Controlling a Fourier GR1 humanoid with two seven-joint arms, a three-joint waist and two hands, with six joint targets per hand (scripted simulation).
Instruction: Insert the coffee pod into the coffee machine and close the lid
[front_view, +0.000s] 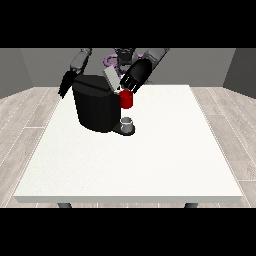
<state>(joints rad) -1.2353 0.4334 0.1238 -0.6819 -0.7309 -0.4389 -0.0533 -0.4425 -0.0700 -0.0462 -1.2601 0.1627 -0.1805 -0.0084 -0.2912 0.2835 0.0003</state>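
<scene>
The black coffee machine (95, 107) stands on the white table (150, 160) at the back left. Its grey lid (111, 77) is tilted up above the machine's top. A red thing at the machine (126, 99) sits at its front right side. Below that, a small grey thing (128, 124) stands on the machine's base. The hand at the view's right (136, 75) is above the machine's top right corner, close to the lid and just over the red thing. The hand at the view's left (66, 84) hangs beside the machine's left side with straight fingers, holding nothing.
The table's left edge (37, 150) runs close to the machine. The robot's body (120, 55) is behind the machine at the table's far edge. A grey wood floor surrounds the table.
</scene>
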